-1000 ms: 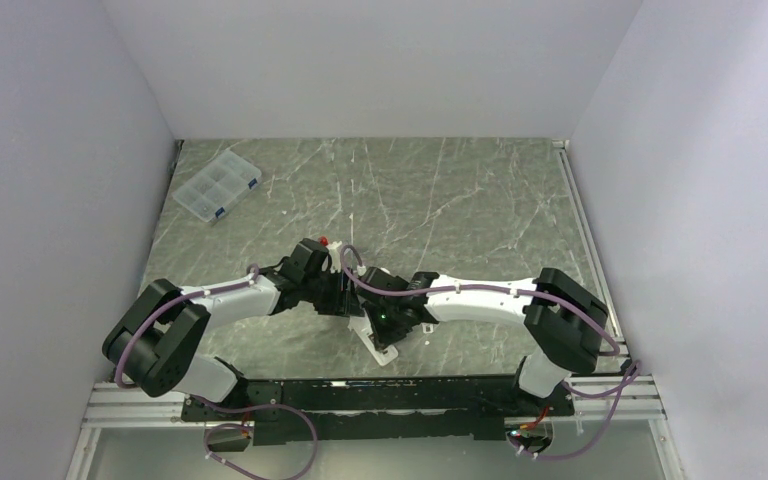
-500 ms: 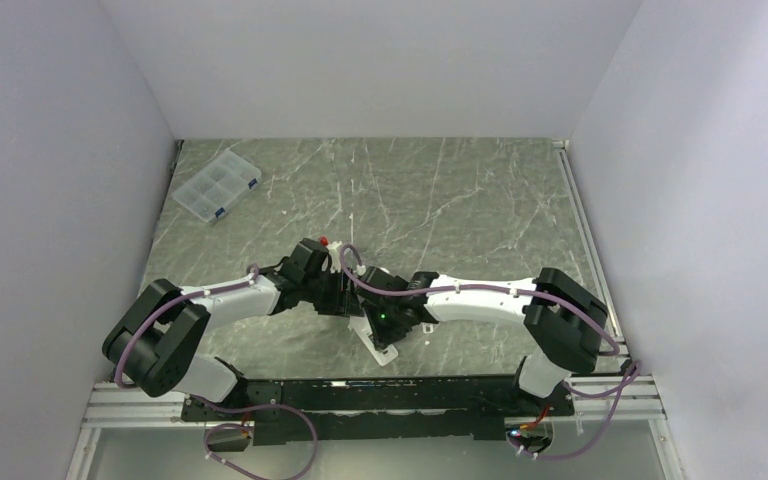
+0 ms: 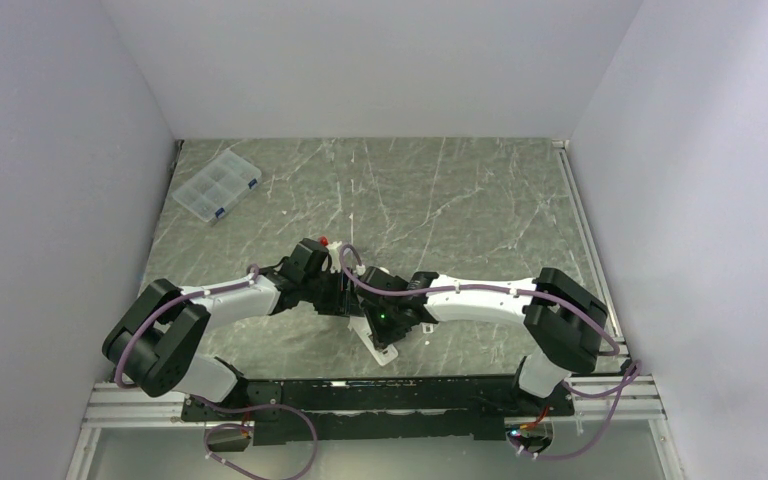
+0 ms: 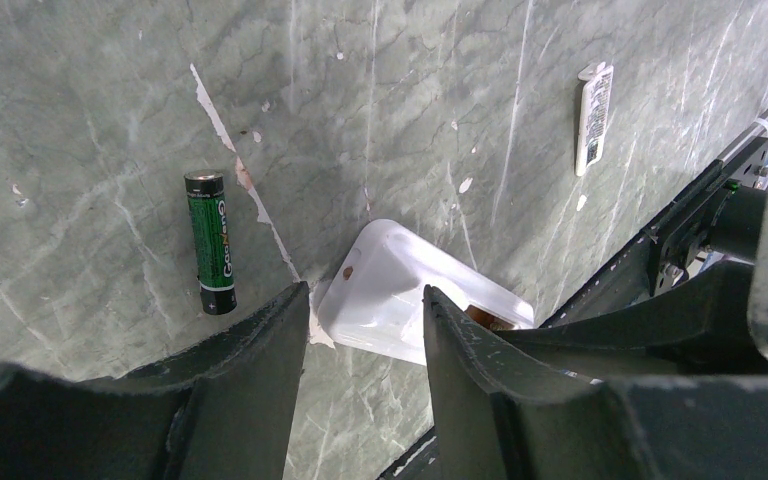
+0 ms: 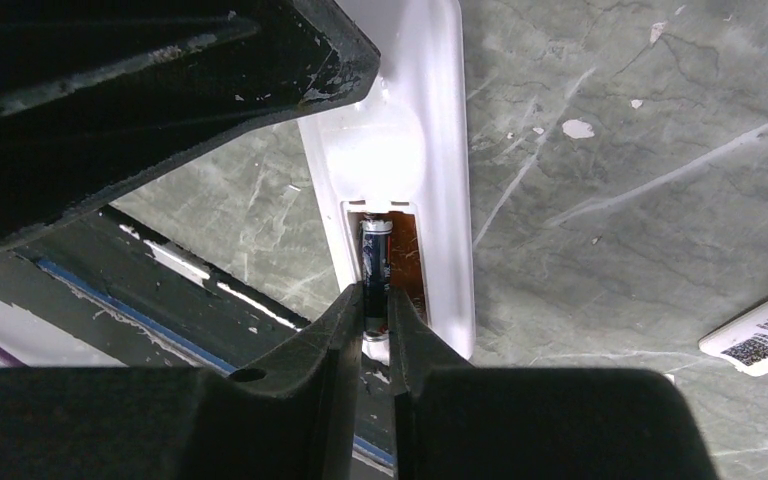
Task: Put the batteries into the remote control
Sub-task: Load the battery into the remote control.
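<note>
**While One Battery Sat in the Recess, One Lay Loose**

As seen from above, two white-and-black arms met over a grey-green marbled table (image 3: 480, 200) walled by plain pale panels. The left gripper (image 3: 343, 298) and right gripper (image 3: 380, 335) crowded together, with a white corner of the remote control (image 3: 388, 355) showing beneath them. One clear compartment box (image 3: 217, 186) sat near the far left corner.

From the left wrist, the matt black fingers were part open at the smooth, rounded end of the glossy white handset. One green battery (image 4: 210, 242), a slim cylinder, lay apart on the scuffed, chipped surface. One flat white cover piece (image 4: 594, 115) lay further off.

From the right wrist, one dark battery (image 5: 374, 262) lay in the reddish-brown recess (image 5: 412, 270) on the remote's back. The right fingers stood close together on either side of its near end; whether they pinched it could not be told.
</note>
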Motion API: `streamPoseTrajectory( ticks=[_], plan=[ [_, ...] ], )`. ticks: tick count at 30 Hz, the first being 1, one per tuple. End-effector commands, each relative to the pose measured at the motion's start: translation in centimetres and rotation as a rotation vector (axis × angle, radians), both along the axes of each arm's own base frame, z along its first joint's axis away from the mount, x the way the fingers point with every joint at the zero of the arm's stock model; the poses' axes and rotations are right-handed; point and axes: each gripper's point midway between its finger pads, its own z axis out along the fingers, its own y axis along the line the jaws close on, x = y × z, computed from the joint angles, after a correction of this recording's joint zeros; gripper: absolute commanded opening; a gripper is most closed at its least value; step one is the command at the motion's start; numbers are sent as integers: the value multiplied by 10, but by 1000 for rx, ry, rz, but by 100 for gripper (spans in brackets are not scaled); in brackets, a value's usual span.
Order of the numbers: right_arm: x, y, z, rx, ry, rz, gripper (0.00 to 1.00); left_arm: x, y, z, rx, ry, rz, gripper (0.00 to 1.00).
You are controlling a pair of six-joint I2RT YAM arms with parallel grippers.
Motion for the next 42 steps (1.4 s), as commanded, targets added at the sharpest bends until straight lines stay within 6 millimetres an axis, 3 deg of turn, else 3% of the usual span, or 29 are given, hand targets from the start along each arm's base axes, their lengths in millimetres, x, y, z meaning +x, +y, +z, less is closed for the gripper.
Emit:
streamPoseTrajectory(
  ticks=[1, 30, 42],
  plan=[
    [10, 13, 12, 42, -33, -6, 17, 3, -5, 12, -31, -43, -26, 51],
    [12, 15, 18, 56, -46, -11, 25, 3, -6, 12, -30, -44, -31, 50],
    [14, 8, 35, 66, -84, -36, 25, 5, -5, 6, -16, -41, -32, 50]
  ],
)
